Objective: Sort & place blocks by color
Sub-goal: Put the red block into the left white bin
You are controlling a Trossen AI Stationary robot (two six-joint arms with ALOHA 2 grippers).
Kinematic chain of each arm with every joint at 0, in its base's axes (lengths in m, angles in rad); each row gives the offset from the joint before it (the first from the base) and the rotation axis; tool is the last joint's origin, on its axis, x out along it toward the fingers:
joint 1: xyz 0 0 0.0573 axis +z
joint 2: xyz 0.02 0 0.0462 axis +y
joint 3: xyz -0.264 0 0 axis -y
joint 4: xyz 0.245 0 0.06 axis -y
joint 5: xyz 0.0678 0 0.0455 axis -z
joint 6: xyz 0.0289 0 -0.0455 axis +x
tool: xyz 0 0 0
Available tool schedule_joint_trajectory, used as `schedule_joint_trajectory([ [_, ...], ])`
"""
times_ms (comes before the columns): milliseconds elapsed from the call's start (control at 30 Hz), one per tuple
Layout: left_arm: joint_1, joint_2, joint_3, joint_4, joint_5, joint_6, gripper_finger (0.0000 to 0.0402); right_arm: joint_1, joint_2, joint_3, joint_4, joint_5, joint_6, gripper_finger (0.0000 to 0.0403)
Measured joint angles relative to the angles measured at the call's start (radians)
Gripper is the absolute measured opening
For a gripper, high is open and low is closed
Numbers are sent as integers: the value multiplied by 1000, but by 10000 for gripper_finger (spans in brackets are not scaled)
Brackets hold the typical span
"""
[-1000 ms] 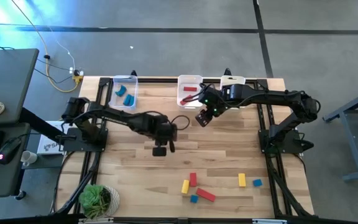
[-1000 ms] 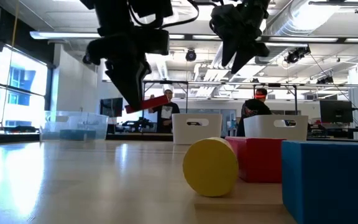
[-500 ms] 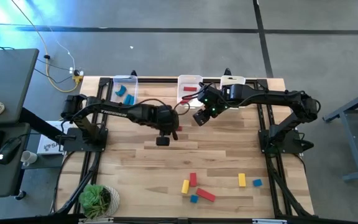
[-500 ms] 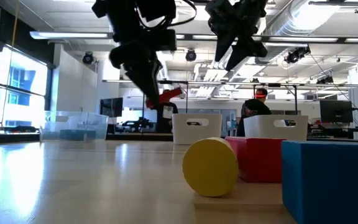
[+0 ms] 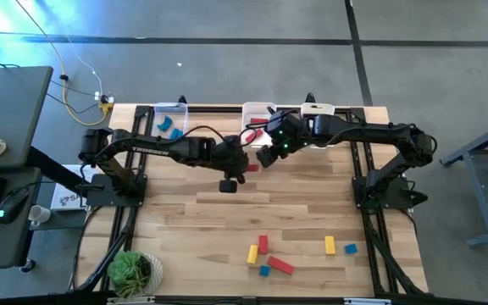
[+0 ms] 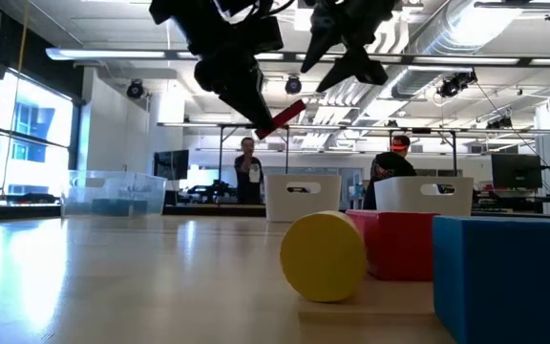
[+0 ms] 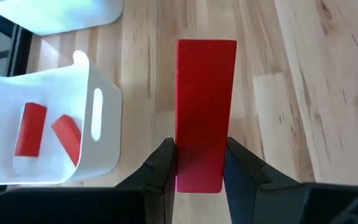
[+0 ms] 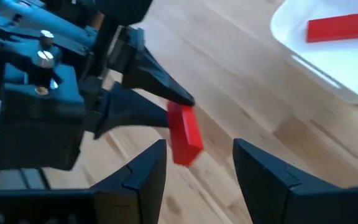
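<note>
The left gripper (image 7: 197, 165) is pinching a red block (image 7: 204, 112) tight between its fingers, holding it up off the table (image 5: 312, 212) right beside the middle white bin (image 7: 98, 118). Just to its right, the right gripper (image 8: 194, 165) is hovering with its fingers spread apart, holding nothing.

Three bins along the tabletop (image 5: 176, 212) far edge at 12 o'clock: left bin (image 5: 170, 124), middle bin (image 5: 257, 119), right bin (image 5: 318, 110). Left hand (image 5: 242, 166) and right hand (image 5: 265, 158) near each other just before the middle bin, a block (image 7: 204, 112) between the left hand's fingers, above the tabletop. Loose blocks (image 5: 265, 254) at 6 o'clock, two more (image 5: 339, 246) at 5. Plant (image 5: 134, 273) at 7.
</note>
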Motion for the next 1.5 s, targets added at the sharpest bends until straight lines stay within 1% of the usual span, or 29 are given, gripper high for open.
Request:
schedule_joint_trajectory([
  [100,0,1,0,36,-3,-1,73,0,0,0,3,-12,8,171],
  [333,0,1,0,100,-33,-8,76,0,0,0,3,-12,84,171],
  [467,0,1,0,135,-64,6,76,0,0,0,2,-12,121,171],
  [967,0,-5,0,252,-112,50,77,0,0,0,-23,9,157,169],
  [1033,0,-5,0,254,-112,55,77,0,0,0,-37,18,167,159],
  [1100,0,-5,0,262,-112,54,78,0,0,0,-48,38,178,139],
  [1300,0,-4,-1,276,-121,52,78,1,-1,2,-38,48,191,42],
  [1333,0,-3,-1,278,-130,52,78,1,-1,2,-36,48,191,36],
  [1500,1,-3,-1,282,-160,54,91,0,-2,3,-37,59,186,36],
])
